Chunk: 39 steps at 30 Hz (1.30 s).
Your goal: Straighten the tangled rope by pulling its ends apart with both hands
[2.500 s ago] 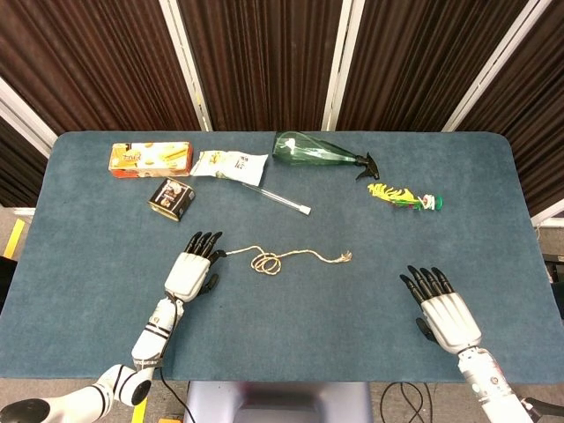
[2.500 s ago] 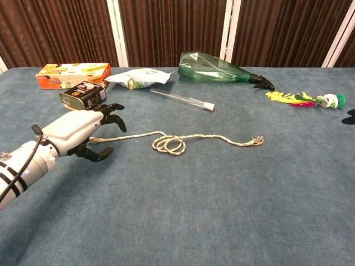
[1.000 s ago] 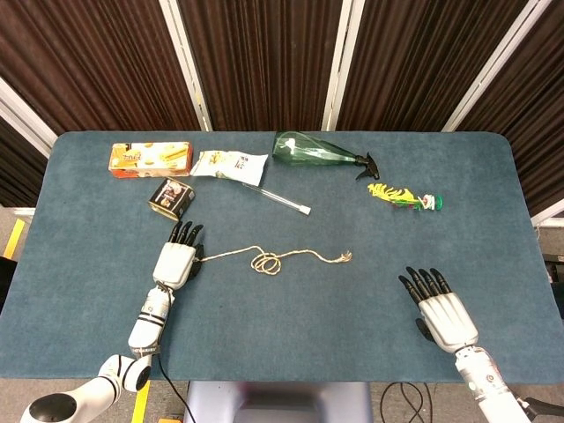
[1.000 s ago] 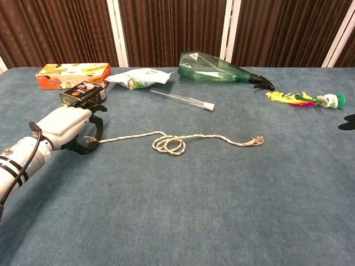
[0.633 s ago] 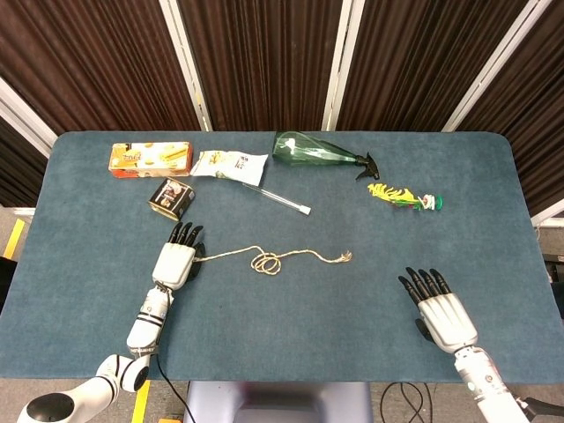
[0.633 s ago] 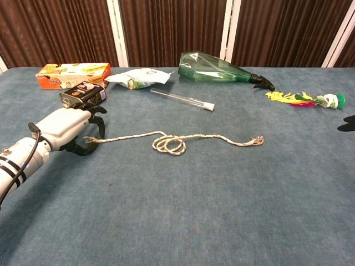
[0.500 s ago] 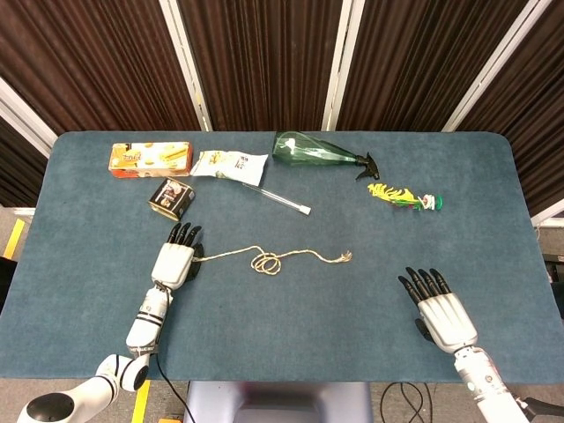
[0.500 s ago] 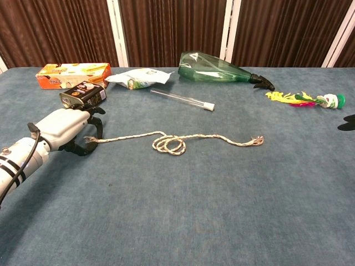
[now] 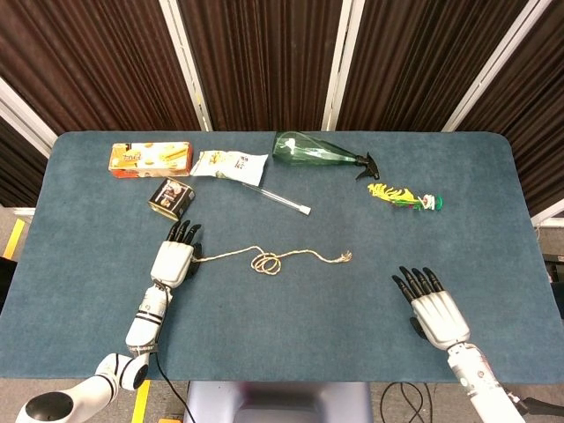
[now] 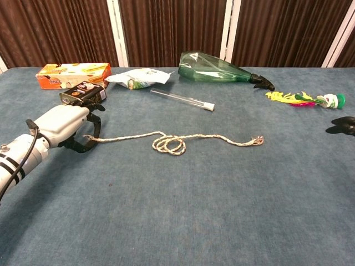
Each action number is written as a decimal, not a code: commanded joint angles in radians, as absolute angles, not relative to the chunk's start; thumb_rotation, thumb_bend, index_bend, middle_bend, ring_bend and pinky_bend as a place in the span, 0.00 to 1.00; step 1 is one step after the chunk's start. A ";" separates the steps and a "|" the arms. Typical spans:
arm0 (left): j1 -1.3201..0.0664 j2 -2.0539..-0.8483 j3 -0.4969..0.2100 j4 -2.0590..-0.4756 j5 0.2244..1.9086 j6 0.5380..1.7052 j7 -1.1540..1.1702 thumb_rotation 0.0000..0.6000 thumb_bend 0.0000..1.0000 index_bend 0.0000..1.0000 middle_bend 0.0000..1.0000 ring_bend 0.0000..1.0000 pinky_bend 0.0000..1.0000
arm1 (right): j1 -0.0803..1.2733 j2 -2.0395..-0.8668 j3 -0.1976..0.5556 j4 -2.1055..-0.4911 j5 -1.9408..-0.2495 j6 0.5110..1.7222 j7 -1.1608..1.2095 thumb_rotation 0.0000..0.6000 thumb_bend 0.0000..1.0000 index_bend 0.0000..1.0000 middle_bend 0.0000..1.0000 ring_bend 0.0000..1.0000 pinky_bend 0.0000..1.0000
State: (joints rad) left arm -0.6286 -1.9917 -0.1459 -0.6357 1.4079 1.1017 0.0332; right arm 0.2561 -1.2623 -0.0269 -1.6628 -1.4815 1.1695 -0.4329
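Note:
A thin pale rope (image 9: 300, 256) lies on the blue table (image 9: 308, 344), with a small coiled tangle (image 9: 266, 263) near its middle and a frayed right end (image 9: 346, 257). In the chest view the tangle (image 10: 169, 144) sits between the left end and the loose right end (image 10: 258, 141). My left hand (image 9: 174, 259) is at the rope's left end; its fingers (image 10: 95, 123) curl over and pinch that end against the thumb. My right hand (image 9: 432, 308) hovers above the table, fingers apart and empty, well to the right of the rope; only its dark fingertips (image 10: 344, 126) show in the chest view.
Along the back stand an orange box (image 9: 150, 158), a snack bag (image 9: 229, 165), a green spray bottle (image 9: 317, 152) and a yellow feathered toy (image 9: 404, 196). A small tin (image 9: 172, 196) sits just beyond my left hand. A clear tube (image 9: 275, 198) lies behind the rope.
My left hand slid left along the rope, its fingers curling onto the left end. My right hand crept slightly left and forward. The tangle has not moved.

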 commanded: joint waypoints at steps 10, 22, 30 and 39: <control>-0.587 -1.886 -0.114 -0.785 1.439 1.165 0.041 1.00 0.44 0.60 0.12 0.00 0.09 | 0.400 -1.401 0.087 -1.560 -1.452 1.075 -0.441 1.00 0.44 0.29 0.00 0.00 0.00; -0.578 -1.833 -0.121 -0.853 1.413 1.145 0.098 1.00 0.44 0.59 0.14 0.01 0.09 | 0.541 -1.554 0.179 -1.397 -1.241 0.951 -0.611 1.00 0.44 0.43 0.00 0.00 0.00; -0.583 -1.836 -0.124 -0.839 1.404 1.130 0.106 1.00 0.44 0.60 0.13 0.01 0.09 | 0.603 -1.629 0.188 -1.288 -1.199 0.910 -0.602 1.00 0.44 0.48 0.00 0.00 0.00; -0.589 -1.840 -0.129 -0.821 1.401 1.126 0.105 1.00 0.44 0.60 0.13 0.01 0.09 | 0.663 -1.695 0.192 -1.209 -1.164 0.878 -0.600 1.00 0.44 0.51 0.00 0.00 0.00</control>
State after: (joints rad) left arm -0.5887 -1.8397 -0.1290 -0.8219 1.4014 1.1269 0.1048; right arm 0.6575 -1.6890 0.1898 -1.2136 -1.1702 0.8824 -0.5992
